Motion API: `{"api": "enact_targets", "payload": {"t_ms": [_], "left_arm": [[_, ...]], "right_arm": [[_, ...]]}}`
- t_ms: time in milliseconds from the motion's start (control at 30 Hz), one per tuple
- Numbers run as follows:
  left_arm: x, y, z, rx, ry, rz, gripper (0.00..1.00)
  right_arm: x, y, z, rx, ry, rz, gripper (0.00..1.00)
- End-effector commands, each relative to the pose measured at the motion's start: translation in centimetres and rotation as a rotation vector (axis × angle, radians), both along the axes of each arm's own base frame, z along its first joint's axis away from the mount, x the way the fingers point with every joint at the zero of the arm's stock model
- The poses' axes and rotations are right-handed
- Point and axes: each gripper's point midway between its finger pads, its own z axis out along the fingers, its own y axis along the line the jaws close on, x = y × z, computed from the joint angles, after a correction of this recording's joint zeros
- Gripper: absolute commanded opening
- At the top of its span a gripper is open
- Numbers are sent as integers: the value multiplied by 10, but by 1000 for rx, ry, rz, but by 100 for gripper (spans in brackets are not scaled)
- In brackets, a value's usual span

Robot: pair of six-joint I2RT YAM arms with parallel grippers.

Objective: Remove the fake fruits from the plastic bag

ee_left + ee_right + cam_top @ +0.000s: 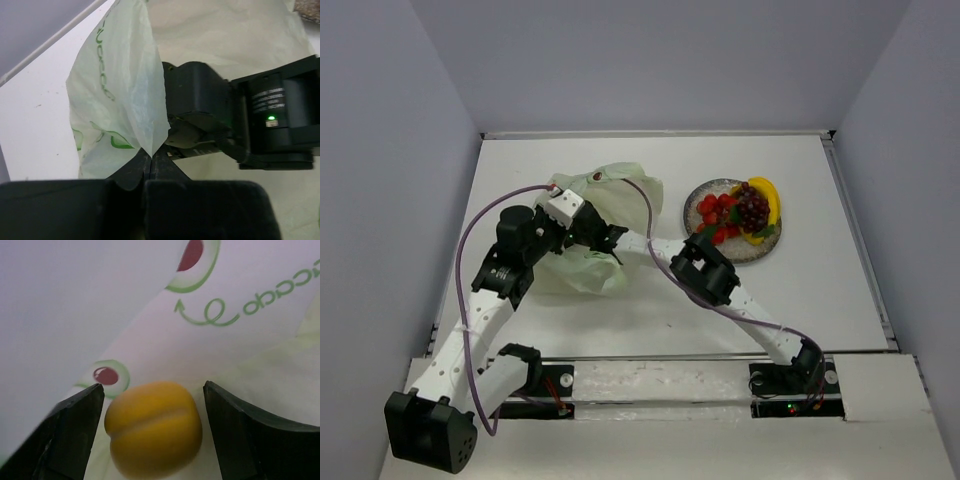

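The plastic bag (582, 262) lies crumpled at the table's left-centre, pale green with green print. My left gripper (150, 156) is shut on a fold of the bag's film (120, 100) and holds it up. My right gripper (152, 386) is inside the bag, open. A yellow-orange round fruit (154, 427) sits on the film between its two fingers, which stand apart from it on either side. On the grey plate (697, 203) to the right lie a red berry cluster (716, 214), a dark grape bunch (752, 210) and a yellow banana (768, 196).
The right arm's black wrist (240, 120) sits close in front of my left gripper at the bag's mouth. A purple cable (470, 260) loops beside the left arm. Grey walls close the table on three sides.
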Motion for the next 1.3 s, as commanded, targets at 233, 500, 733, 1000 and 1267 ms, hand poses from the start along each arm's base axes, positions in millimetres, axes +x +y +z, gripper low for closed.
{"api": "enact_targets", "payload": {"t_ms": [233, 500, 733, 1000, 1267], "left_arm": [[-5, -27, 50, -135, -74, -91, 0], [0, -10, 58, -115, -90, -9, 0], [1, -4, 49, -79, -94, -4, 0], [17, 1, 52, -103, -74, 66, 0], [23, -2, 53, -105, -70, 61, 0]], "right_arm": [[3, -8, -44, -150, 22, -51, 37], [-15, -35, 28, -150, -53, -9, 7], [-50, -81, 111, -78, -122, 24, 2], [-80, -135, 139, -103, -178, 30, 1], [-74, -178, 210, -80, -310, -60, 2]]}}
